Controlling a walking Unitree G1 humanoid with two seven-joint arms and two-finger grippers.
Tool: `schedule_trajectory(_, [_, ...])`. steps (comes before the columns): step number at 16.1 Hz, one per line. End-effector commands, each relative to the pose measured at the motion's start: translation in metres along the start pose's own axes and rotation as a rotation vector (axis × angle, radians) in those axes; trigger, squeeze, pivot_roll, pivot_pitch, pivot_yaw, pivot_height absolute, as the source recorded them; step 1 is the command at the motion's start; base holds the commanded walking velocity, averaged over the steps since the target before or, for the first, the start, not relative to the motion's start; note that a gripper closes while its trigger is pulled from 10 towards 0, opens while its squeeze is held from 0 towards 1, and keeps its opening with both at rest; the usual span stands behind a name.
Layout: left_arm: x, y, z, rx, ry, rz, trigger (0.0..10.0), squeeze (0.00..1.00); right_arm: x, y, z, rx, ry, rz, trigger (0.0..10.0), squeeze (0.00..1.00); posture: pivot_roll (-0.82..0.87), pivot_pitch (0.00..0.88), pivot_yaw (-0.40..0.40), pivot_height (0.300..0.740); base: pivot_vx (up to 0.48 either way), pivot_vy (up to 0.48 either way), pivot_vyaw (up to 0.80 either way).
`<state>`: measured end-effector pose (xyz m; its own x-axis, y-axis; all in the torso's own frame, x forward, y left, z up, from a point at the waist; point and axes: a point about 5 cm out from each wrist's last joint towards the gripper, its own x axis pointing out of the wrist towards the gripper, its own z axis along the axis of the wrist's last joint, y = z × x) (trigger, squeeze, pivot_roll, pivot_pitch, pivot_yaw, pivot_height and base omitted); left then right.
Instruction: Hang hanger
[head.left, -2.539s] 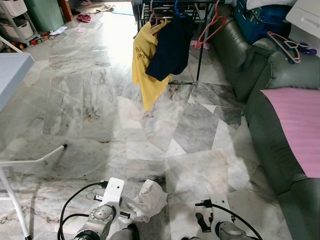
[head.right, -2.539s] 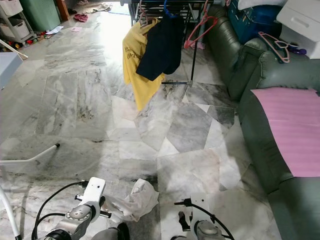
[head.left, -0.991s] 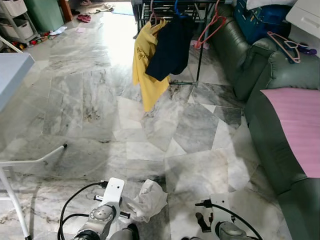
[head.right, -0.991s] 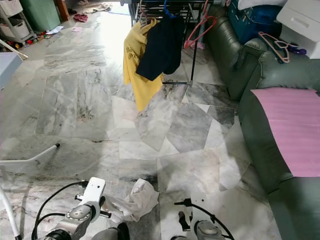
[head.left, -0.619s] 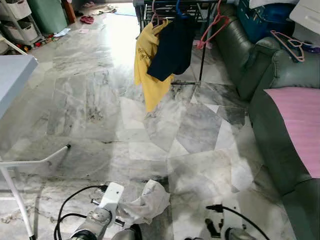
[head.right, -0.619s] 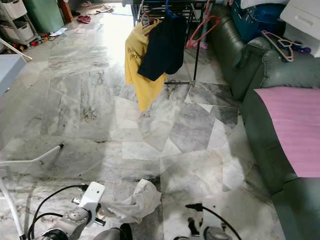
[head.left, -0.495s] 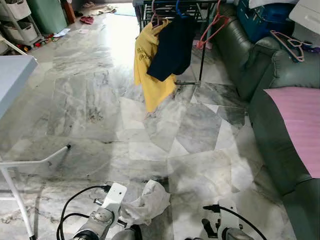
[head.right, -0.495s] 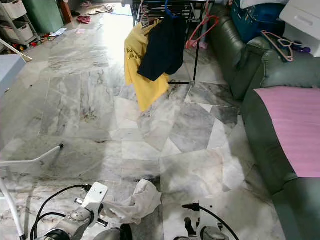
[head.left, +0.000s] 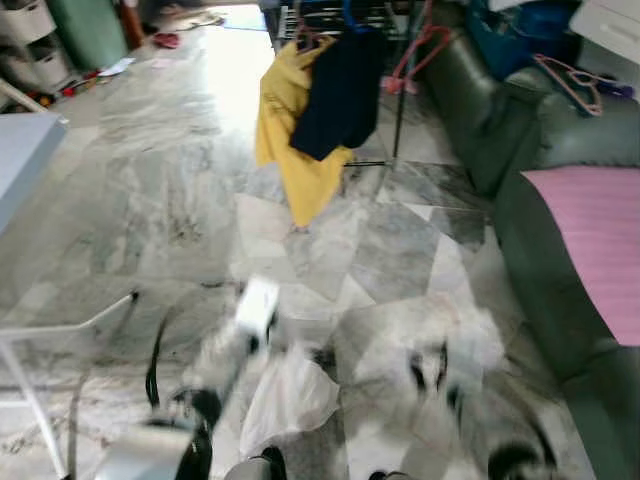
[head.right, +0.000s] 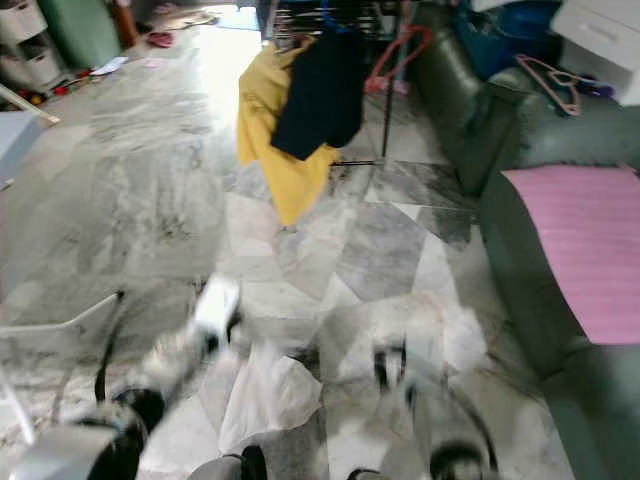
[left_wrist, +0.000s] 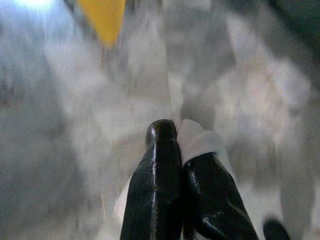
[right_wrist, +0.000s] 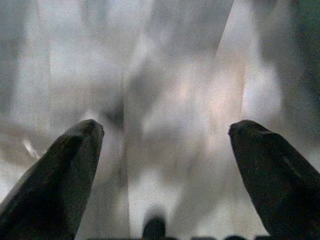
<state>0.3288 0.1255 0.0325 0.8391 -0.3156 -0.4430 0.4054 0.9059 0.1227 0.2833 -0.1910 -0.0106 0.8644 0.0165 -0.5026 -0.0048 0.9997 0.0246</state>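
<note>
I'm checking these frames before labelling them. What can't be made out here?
- Both arms, eye views: smeared by motion blur.
- White cloth pinched in the left gripper: left wrist view, fingers hide most of it.
- Floor under the open right gripper: blurred.
- Clothes rack: top cut off by the frame edge.

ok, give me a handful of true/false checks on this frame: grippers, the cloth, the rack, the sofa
1. The left gripper is shut on the white cloth. True.
2. The right gripper is shut on a hanger. False: its fingers stand wide apart with only floor between them.
3. A yellow garment and a dark garment hang on the rack ahead. True.
4. The yellow garment lies on the sofa. False: it hangs on the rack; a pink sheet lies on the sofa.
5. Pink hangers rest on the sofa top at the right. True.
</note>
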Motion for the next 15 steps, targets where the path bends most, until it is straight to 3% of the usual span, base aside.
schedule_trajectory(1, [-0.003, 0.01, 0.002, -0.008, -0.029, 0.001, 10.0, 0.0, 0.003, -0.004, 0.021, 0.011, -0.095, -0.001, 10.0, 0.0, -0.08, 0.165, 0.041, 0.74, 0.0, 0.0, 0.0])
schedule_trajectory(3, [-0.004, 0.019, 0.017, -0.006, -0.11, 0.005, 10.0, 0.0, 0.005, -0.007, 0.045, 0.018, -0.194, -0.002, 10.0, 0.0, -0.08, 0.176, 0.043, 0.74, 0.0, 0.0, 0.0])
schedule_trajectory(4, [-0.008, 0.028, 0.033, 0.051, -0.222, 0.059, 10.0, 0.0, 0.005, -0.007, 0.064, 0.018, -0.266, 0.009, 10.0, 0.0, -0.07, 0.18, 0.044, 0.74, 0.0, 0.0, 0.0])
schedule_trajectory(7, [-0.021, 0.038, 0.05, 0.027, -0.396, 0.087, 10.0, 0.0, -0.009, 0.001, 0.095, -0.161, -0.455, 0.076, 10.0, 0.0, -0.08, 0.184, 0.049, 0.74, 0.0, 0.0, 0.0])
schedule_trajectory(9, [-0.031, 0.04, 0.05, -0.029, -0.456, 0.12, 10.0, 0.0, -0.023, 0.004, 0.099, -0.192, -0.503, 0.147, 10.0, 0.0, -0.09, 0.189, 0.047, 0.74, 0.0, 0.0, 0.0])
schedule_trajectory(11, [-0.044, 0.031, 0.062, 0.019, -0.562, 0.096, 10.0, 0.0, -0.037, 0.006, 0.092, -0.284, -0.523, 0.181, 10.0, 0.0, -0.08, 0.192, 0.039, 0.74, 0.0, 0.0, 0.0])
schedule_trajectory(15, [-0.066, 0.012, 0.095, -0.075, -0.704, 0.064, 10.0, 0.0, -0.056, 0.013, 0.076, -0.21, -0.49, 0.169, 10.0, 0.0, -0.06, 0.21, 0.038, 0.74, 0.0, 0.0, 0.0])
